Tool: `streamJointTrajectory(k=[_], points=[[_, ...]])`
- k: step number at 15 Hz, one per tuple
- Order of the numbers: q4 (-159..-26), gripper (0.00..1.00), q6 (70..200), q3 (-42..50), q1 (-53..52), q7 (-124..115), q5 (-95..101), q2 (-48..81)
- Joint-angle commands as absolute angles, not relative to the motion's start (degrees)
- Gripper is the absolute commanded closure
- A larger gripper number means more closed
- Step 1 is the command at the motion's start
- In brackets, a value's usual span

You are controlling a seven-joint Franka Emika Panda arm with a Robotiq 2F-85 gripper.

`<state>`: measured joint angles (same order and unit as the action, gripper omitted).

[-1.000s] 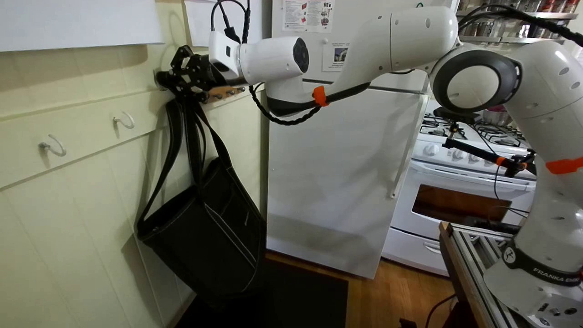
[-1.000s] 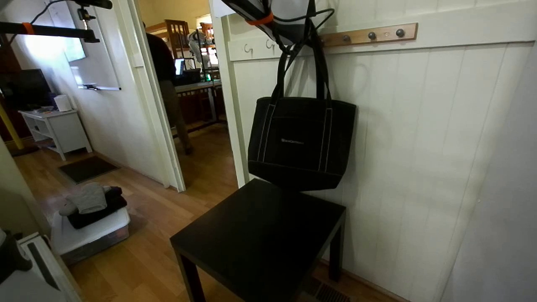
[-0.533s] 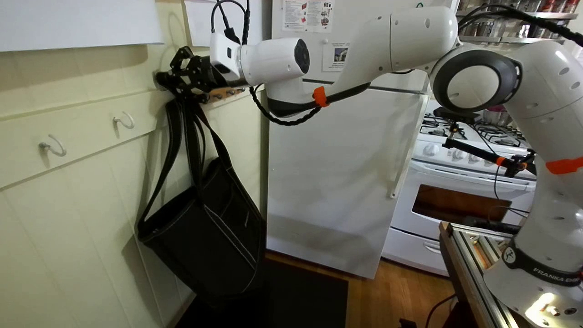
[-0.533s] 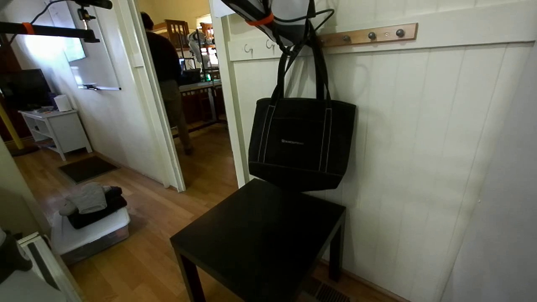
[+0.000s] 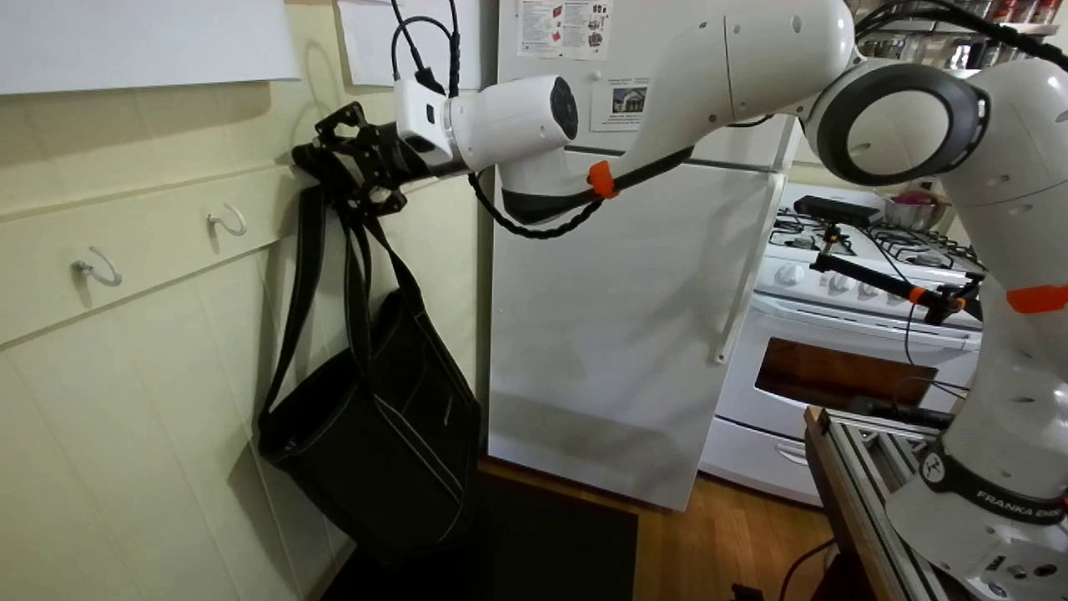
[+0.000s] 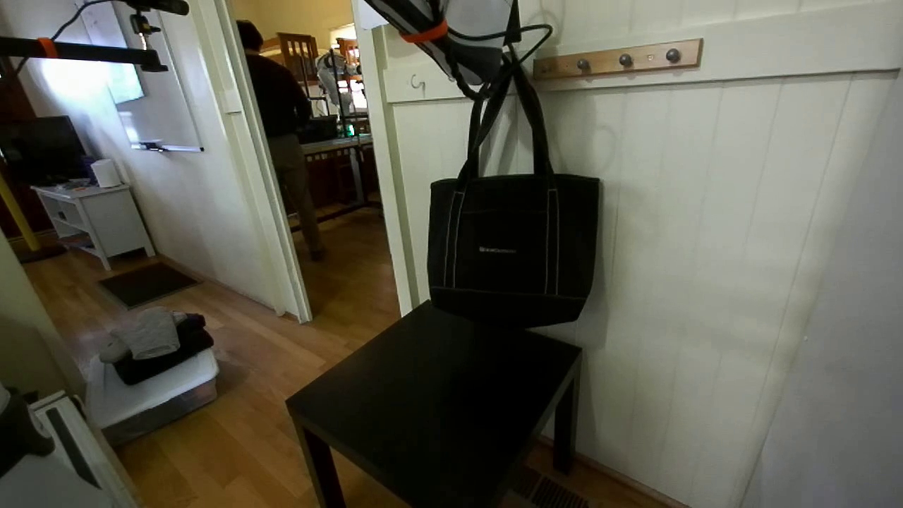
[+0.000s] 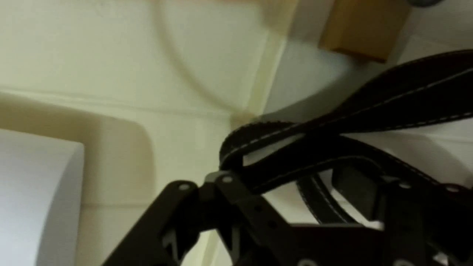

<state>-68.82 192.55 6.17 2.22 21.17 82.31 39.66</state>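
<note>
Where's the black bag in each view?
In an exterior view: bag left of centre, mostly lower half, straps rising above.
In an exterior view: bag just right of centre, straps rising towards the top.
Wrist view: only its straps, centre to right edge; body not visible.
Shared landmark: the pale wall, behind it in all three.

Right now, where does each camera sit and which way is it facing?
In an exterior view: beside the arm, facing along the wall toward the fridge; most of the arm and the gripper show.
In an exterior view: looking over a black table at that wall; part of the arm shows at the top.
Wrist view: on the wrist, looking past the fingers at the bottom toward black straps.
Both exterior views share the black bag and wall.
</note>
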Motion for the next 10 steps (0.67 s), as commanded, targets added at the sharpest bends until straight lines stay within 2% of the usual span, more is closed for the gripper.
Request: streamJointTrajectory(k=[1, 2, 10], points=[[-80.7, 0.04, 192.7, 6.4, 1.5, 20.6, 85.1, 33.2], [-82.2, 0.00, 192.4, 6.2, 1.5, 20.8, 85.3, 32.5], [-88.5, 0.00, 192.1, 4.9, 1.8, 21.5, 85.3, 30.2]])
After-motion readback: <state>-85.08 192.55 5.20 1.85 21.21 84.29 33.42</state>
